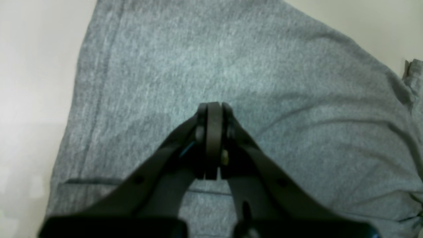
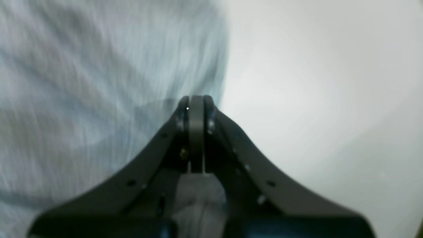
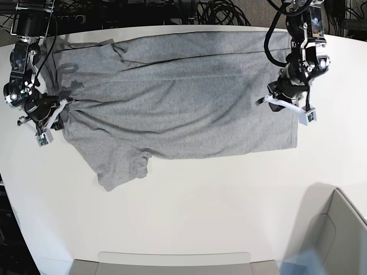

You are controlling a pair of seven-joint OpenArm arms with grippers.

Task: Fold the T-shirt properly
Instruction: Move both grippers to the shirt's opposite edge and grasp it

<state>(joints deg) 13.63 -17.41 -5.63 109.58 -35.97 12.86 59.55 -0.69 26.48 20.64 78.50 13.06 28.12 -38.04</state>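
T-shirt point(image 3: 178, 109) fabric, heather grey and plain side up, lies spread sideways across the far half of the white table point(image 3: 229, 217), hem toward the left arm's side and one sleeve jutting toward the near edge. The left gripper point(image 1: 214, 109) hangs over the cloth near the hem with its jaws pressed together and nothing visibly between them; the right gripper point(image 2: 196, 100) sits at the shirt's collar-end edge, likewise closed (its wrist view is badly smeared, so whether any fabric is pinched there cannot be told). No fold looks made yet, judging from how flat the garment lies. The risk is that closed jaws drag or bunch the single layer instead of lifting it, wrinkling the body, or that uneven pulls from the two ends skew the shirt so the fold lands crooked
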